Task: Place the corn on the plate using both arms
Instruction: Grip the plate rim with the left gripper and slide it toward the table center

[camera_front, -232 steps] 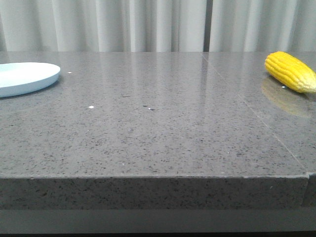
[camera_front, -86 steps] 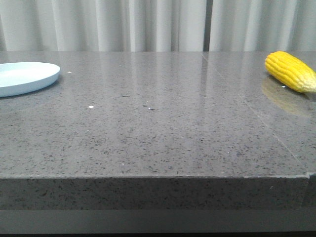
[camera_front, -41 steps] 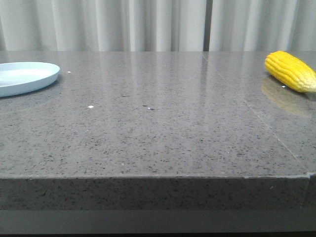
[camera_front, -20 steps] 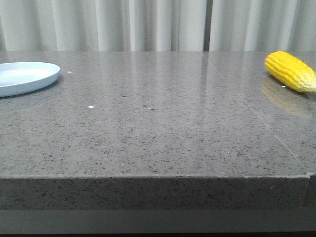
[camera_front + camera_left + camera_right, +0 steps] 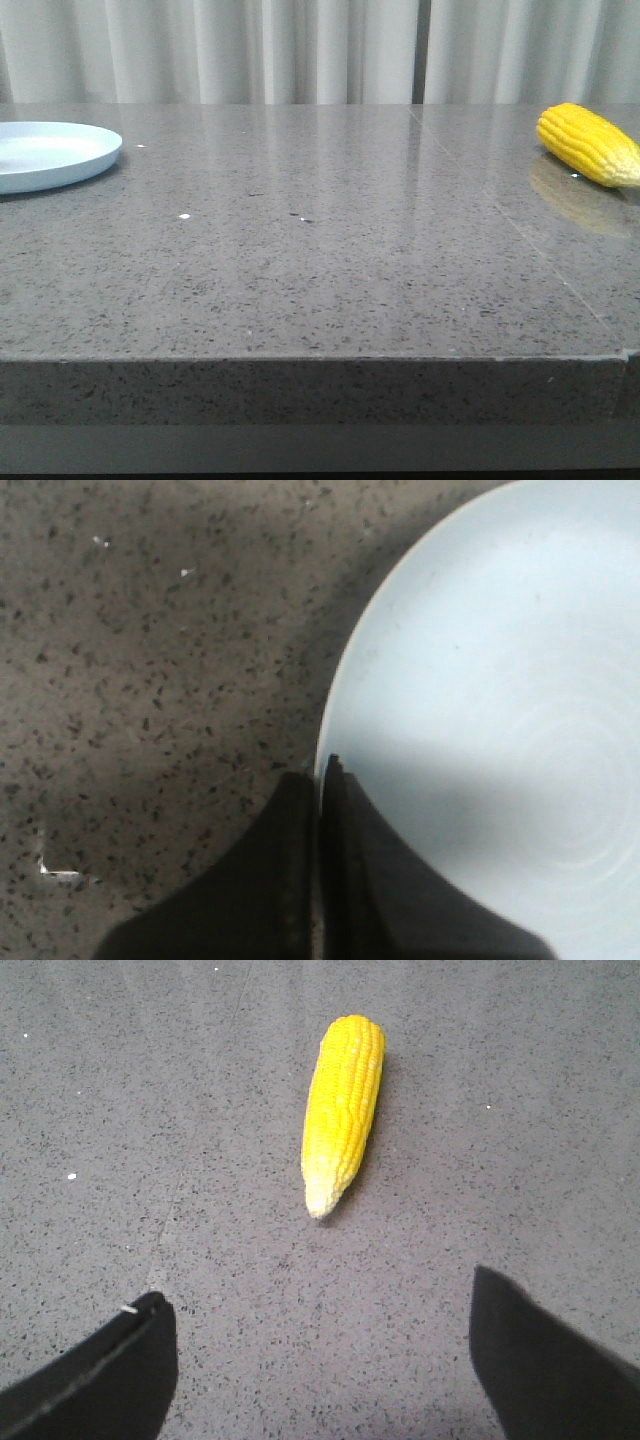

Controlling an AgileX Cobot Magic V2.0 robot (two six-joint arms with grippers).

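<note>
The pale blue-white plate (image 5: 50,155) lies at the table's far left. In the left wrist view my left gripper (image 5: 320,770) is shut, its two dark fingers pinching the rim of the plate (image 5: 500,680). The yellow corn (image 5: 587,145) lies on the table at the far right, with its paler tip towards the right edge. In the right wrist view my right gripper (image 5: 315,1290) is open and empty. The corn (image 5: 343,1110) lies ahead of it with its pale tip towards the fingers, and nothing touches it. Neither gripper shows in the front view.
The grey speckled stone table (image 5: 320,260) has its front edge near the camera and a seam (image 5: 520,230) running back on the right. White curtains (image 5: 300,50) hang behind it. A few white specks (image 5: 184,216) dot the surface.
In the front view the plate has shifted very slightly upward over the last seconds. The corn has not moved.
</note>
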